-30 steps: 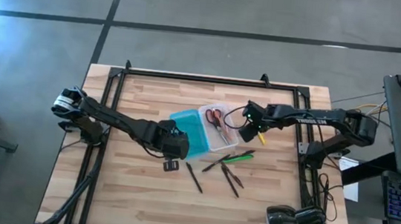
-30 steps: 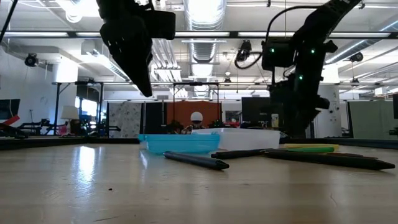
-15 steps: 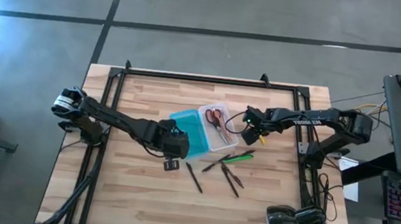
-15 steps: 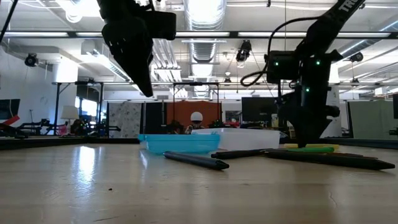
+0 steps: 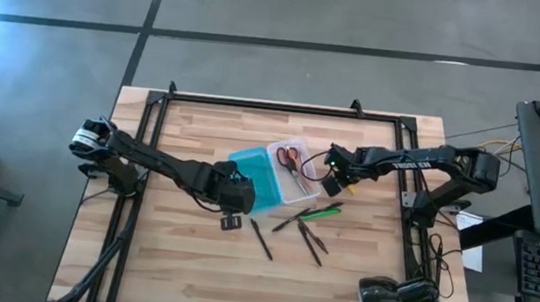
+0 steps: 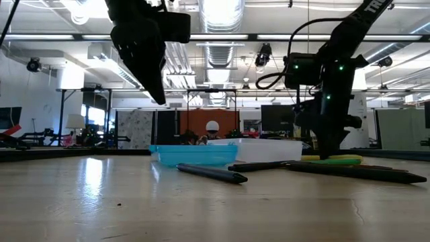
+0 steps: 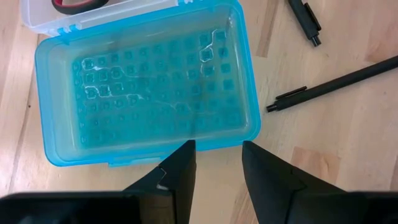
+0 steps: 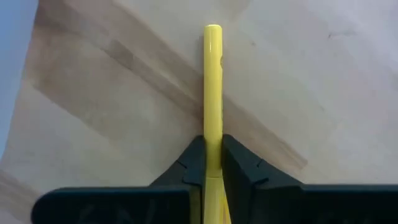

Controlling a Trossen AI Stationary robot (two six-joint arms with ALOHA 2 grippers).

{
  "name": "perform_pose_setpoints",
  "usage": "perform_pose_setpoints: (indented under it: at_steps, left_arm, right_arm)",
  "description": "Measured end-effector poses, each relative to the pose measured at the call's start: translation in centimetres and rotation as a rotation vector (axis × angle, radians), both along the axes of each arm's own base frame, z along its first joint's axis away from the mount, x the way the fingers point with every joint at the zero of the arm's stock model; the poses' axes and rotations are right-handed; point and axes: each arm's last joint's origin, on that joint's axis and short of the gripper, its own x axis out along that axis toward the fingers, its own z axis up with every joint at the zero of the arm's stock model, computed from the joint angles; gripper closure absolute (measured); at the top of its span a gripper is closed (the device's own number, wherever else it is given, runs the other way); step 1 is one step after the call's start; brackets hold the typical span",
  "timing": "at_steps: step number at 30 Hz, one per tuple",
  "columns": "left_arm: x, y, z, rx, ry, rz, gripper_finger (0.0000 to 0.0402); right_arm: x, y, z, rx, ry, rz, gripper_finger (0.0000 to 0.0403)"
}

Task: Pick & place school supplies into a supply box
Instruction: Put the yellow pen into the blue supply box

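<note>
Right gripper (image 8: pixel 212 163) low over the table (image 5: pixel 178 262), just right of the box (image 5: pixel 275 174), fingers pinching a yellow pen (image 8: pixel 212 93). Pen's rear end cut off at the wrist view's edge; from above only a yellow speck (image 5: pixel 352 190) shows under the gripper (image 5: pixel 344 175), rest hidden by the arm. White lettering along the right arm, beginning TRO.

Left gripper (image 7: pixel 217 165) hovering above the lid's near edge, fingers spread with a gap between, holding nothing (table visible through the gap). In the low view, left arm a dark silhouette cut off at the top; fingertips hard to make out there.

Box open and flat on the table, middle, between the two grippers: teal lid (image 7: pixel 149 93), translucent, rounded corners, grid of small raised bumps; clear-white tray (image 5: pixel 294 167) joined on its far side, smooth plastic. Scissors (image 5: pixel 289 155) inside the tray, red handles; in the left wrist view only a red-and-black sliver (image 7: pixel 79 5), cut off. Thin reddish stick lying in the tray beside them, kind cannot be told.

Loose on the table near the box: green pen (image 5: pixel 322 213), flat, just below the right gripper; several dark pens (image 5: pixel 263 239), slim, clipped caps, scattered at angles. Small dark item (image 5: pixel 230 223) on the left gripper, shape unclear.

Table of pale wood planks, visible grain, black metal frame around.
</note>
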Motion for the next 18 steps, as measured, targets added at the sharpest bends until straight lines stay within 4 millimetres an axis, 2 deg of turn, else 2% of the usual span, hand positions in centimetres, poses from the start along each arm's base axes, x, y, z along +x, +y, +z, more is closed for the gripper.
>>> perform_pose_setpoints:
  at_steps: [5, 11, 15, 18]
  left_arm:
    - [0.0, -0.1, 0.0, -0.001, -0.001, 0.000, 0.0287]
    - [0.0, -0.2, 0.0, -0.001, -0.001, -0.005, 0.0287]
    - [0.0, -0.3, 0.0, 0.003, 0.001, -0.013, 0.0287]
    - [0.0, -0.3, 0.0, 0.012, 0.005, -0.030, 0.0287]
  right_arm:
    - [0.1, -0.2, 1.7, -0.052, -0.088, -0.066, 0.0386]
    - [-0.1, -0.1, 6.7, -0.081, -0.358, -0.201, 0.0388]
    - [1.5, -0.4, 9.3, 0.008, -0.606, -0.186, 0.0388]
    - [3.5, -0.5, 8.9, 0.046, -0.631, -0.166, 0.0389]
